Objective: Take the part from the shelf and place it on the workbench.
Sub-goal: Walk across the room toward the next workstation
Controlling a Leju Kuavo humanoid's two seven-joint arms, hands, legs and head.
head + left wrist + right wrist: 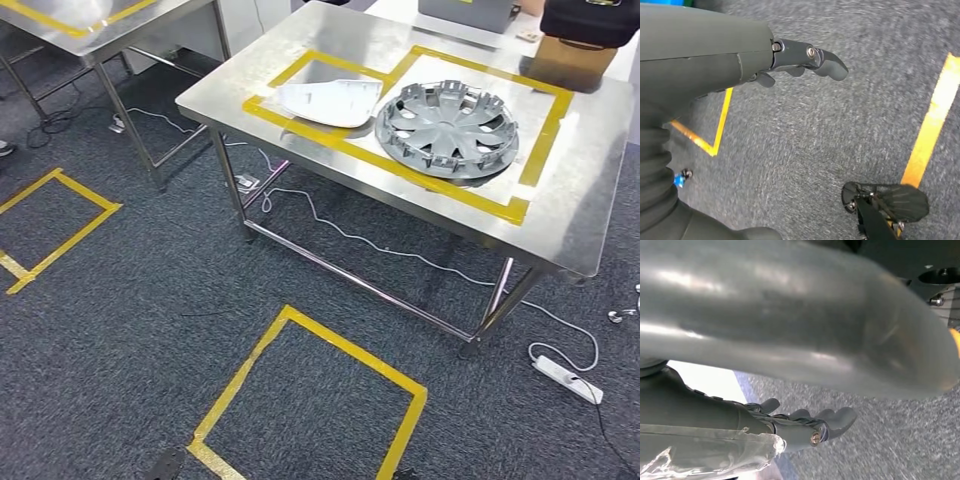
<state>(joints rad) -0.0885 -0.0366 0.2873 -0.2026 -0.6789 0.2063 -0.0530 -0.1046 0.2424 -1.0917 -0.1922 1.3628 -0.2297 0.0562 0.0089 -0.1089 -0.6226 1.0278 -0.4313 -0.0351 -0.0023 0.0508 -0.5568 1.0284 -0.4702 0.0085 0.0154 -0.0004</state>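
Observation:
A steel workbench [589,230] stands ahead in the head view, with a yellow tape frame on its top. Inside the frame lie a grey hubcap [447,128] and a white curved panel [328,102]. In the right wrist view a large smooth grey shape [791,320] sits blurred and very close, right above my right hand [806,427], which is open and empty. The dark fingers reach out beneath the shape. My left hand [806,57] hangs over the carpet with its fingers stretched out and nothing in them.
A yellow tape square [302,400] marks the carpet in front of the workbench, and another [53,225] lies to the left. A second steel table [90,30] stands at the back left. A cable and power strip [566,378] lie by the right leg. A black case sits on a cardboard box [566,62].

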